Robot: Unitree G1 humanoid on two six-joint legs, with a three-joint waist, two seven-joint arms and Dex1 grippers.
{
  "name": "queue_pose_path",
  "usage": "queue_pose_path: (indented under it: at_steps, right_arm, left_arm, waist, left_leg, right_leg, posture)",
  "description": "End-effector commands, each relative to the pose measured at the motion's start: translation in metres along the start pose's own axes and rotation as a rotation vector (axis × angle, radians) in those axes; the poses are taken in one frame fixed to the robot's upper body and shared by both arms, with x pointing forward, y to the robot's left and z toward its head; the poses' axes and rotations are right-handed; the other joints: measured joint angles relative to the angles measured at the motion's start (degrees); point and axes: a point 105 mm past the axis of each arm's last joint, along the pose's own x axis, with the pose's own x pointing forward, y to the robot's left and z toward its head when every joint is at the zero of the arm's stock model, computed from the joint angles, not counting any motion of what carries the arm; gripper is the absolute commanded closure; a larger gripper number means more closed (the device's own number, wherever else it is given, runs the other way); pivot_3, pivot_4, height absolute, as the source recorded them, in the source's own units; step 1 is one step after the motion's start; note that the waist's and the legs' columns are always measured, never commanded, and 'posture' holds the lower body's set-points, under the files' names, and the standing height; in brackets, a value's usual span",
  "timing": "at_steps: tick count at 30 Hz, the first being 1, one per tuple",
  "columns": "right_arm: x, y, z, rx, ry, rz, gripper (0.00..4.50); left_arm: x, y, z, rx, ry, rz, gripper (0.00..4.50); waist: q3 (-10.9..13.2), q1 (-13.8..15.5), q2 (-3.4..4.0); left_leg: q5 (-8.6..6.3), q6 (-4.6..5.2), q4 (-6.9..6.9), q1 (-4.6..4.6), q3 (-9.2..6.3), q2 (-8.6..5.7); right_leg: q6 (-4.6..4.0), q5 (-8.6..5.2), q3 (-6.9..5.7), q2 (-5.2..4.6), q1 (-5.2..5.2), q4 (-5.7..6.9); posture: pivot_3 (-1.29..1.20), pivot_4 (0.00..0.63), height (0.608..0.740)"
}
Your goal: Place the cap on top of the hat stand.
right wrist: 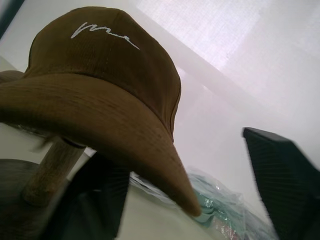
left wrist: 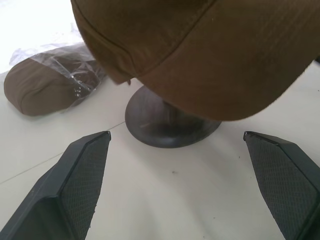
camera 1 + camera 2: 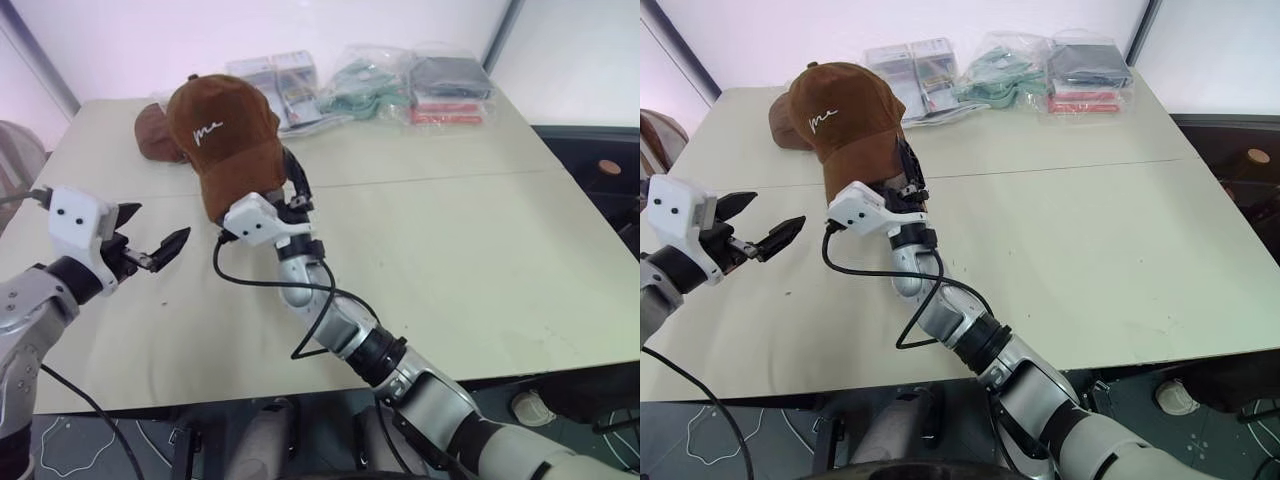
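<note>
Cap position, as I read it from the head cameras: it sits on top of the hat stand, toward the far left part of the table, white script facing me and brim pointing down toward the near edge. My left wrist camera shows the stand's round dark base flat on the table surface with the brim overhanging it; my right wrist camera shows the stem rising under the brim into the crown. Right gripper is directly under the right-hand side of the brim, angled upward, with its fingers spread wide; one finger stands clear to the side of the brim and the other lies beneath it, and I see no part of the cap pinched between them. I cannot tell whether the lower finger touches the underside of the brim. Left gripper hangs over the table to the left of the stand, near the left edge, aimed at the base, with its jaws spread apart and nothing between them. Behind the stand, just beside it on the left, lies a darker brown cap in a clear bag. Along the far edge of the table, several clear packets of mixed goods lie in a row, well apart from the stand.
</note>
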Motion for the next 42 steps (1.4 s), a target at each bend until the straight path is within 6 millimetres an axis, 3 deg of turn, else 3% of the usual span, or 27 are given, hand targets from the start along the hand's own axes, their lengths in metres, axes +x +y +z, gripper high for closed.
queue_pose_path:
  at_steps: [1,11,17,22,29,34,38,42]
  right_arm:
    - [-0.004,0.013,0.026,0.098,-0.034,0.02,0.08]
    - [-0.016,0.026,0.014,-0.095,-0.161,0.209,0.08]
    - [-0.017,0.015,-0.009,-0.183,-0.184,0.299,0.08]
    - [-0.013,-0.01,-0.038,-0.219,-0.157,0.374,0.08]
    - [-0.014,-0.055,-0.064,-0.066,-0.033,0.539,0.08]
    - [-0.016,-0.085,-0.057,0.069,0.018,0.732,0.08]
    - [-0.008,-0.119,-0.046,0.271,0.054,0.775,0.08]
    - [-0.02,-0.146,-0.028,0.559,0.082,1.019,0.08]
  left_arm:
    - [-0.003,0.003,0.011,0.035,-0.033,0.017,0.0]
    - [-0.001,0.005,0.012,0.042,-0.035,0.014,0.0]
    - [0.0,0.007,0.016,0.049,-0.04,0.01,0.0]
    - [-0.002,0.01,0.021,0.071,-0.038,-0.001,0.0]
    - [-0.004,0.015,0.038,0.102,-0.052,-0.049,0.0]
    - [-0.008,0.022,0.059,0.133,-0.068,-0.114,0.0]
    - [-0.014,0.025,0.075,0.139,-0.08,-0.181,0.0]
    - [-0.022,0.031,0.083,0.149,-0.066,-0.235,0.0]
  waist:
    - [0.0,0.0,0.0]
    - [0.0,0.1,0.0]
    - [0.0,0.1,-0.03]
    - [0.0,0.2,-0.06]
    - [0.1,0.2,-0.1]
    - [0.1,0.2,-0.12]
    - [0.1,0.2,-0.11]
    - [0.2,0.3,-0.09]
  left_leg:
    - [0.0,0.0,0.0,0.0,0.0,0.0]
    - [0.0,0.0,0.0,0.0,0.0,0.0]
    - [0.0,0.0,0.01,0.0,-0.01,0.0]
    - [-0.01,0.02,0.01,0.01,0.0,0.0]
    - [-0.08,0.14,0.01,0.01,-0.01,0.03]
    - [-0.1,0.19,0.03,0.01,-0.01,0.07]
    - [-0.11,0.21,0.03,0.01,-0.02,0.12]
    - [-0.15,0.26,0.02,0.0,-0.02,0.14]
  right_leg:
    - [0.0,0.0,0.0,0.0,0.0,0.0]
    - [0.0,0.0,-0.01,0.02,0.0,0.0]
    - [0.0,0.0,-0.02,0.02,0.02,0.0]
    - [0.0,0.0,-0.02,0.0,0.05,-0.01]
    - [0.0,0.0,-0.02,0.0,0.08,-0.02]
    - [0.0,0.0,-0.04,-0.01,0.18,-0.1]
    - [-0.03,0.02,-0.04,-0.02,0.23,-0.12]
    - [-0.05,0.02,-0.06,-0.04,0.26,-0.23]
  posture:
    - [0.0,0.15,0.74]
    - [0.0,0.15,0.74]
    - [0.0,0.15,0.74]
    - [0.0,0.15,0.74]
    - [0.0,0.15,0.74]
    - [0.0,0.15,0.74]
    - [0.0,0.15,0.74]
    - [0.0,0.15,0.74]
